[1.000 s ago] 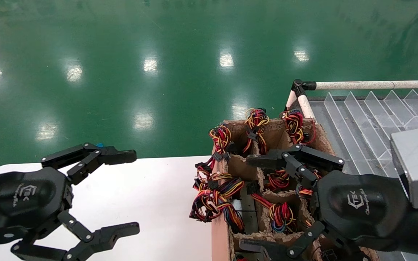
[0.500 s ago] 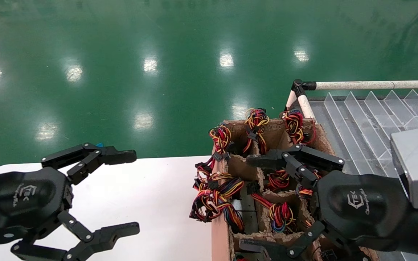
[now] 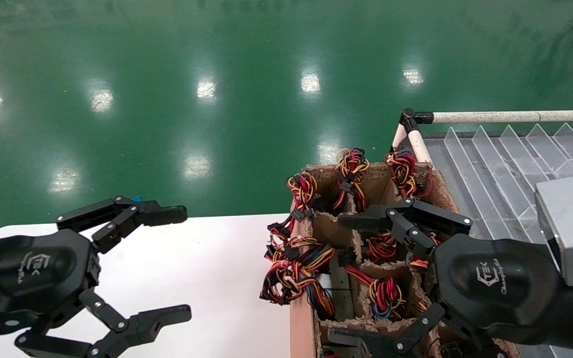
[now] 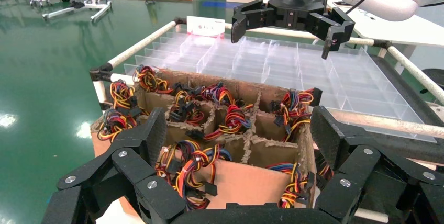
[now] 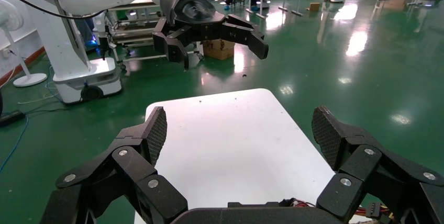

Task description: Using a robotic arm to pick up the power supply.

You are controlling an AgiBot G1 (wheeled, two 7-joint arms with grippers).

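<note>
Power supplies stand in the cells of a brown divided carton [image 3: 302, 328], mostly buried under red, yellow and black wire bundles [image 3: 294, 276]. A dark grey metal edge of one power supply [image 3: 338, 291] shows in a middle cell. My right gripper [image 3: 341, 278] hovers open above the carton's near cells, holding nothing. In the left wrist view the carton [image 4: 246, 179] and its wires [image 4: 230, 122] lie ahead, with the right gripper [image 4: 285, 35] open above. My left gripper [image 3: 177, 263] stays open over the white table, also empty.
The white table [image 3: 217, 258] lies left of the carton and shows in the middle of the right wrist view [image 5: 230, 135]. A clear divided plastic tray [image 3: 505, 159] on a white pipe rack [image 3: 490, 117] sits right of the carton. Green floor lies beyond.
</note>
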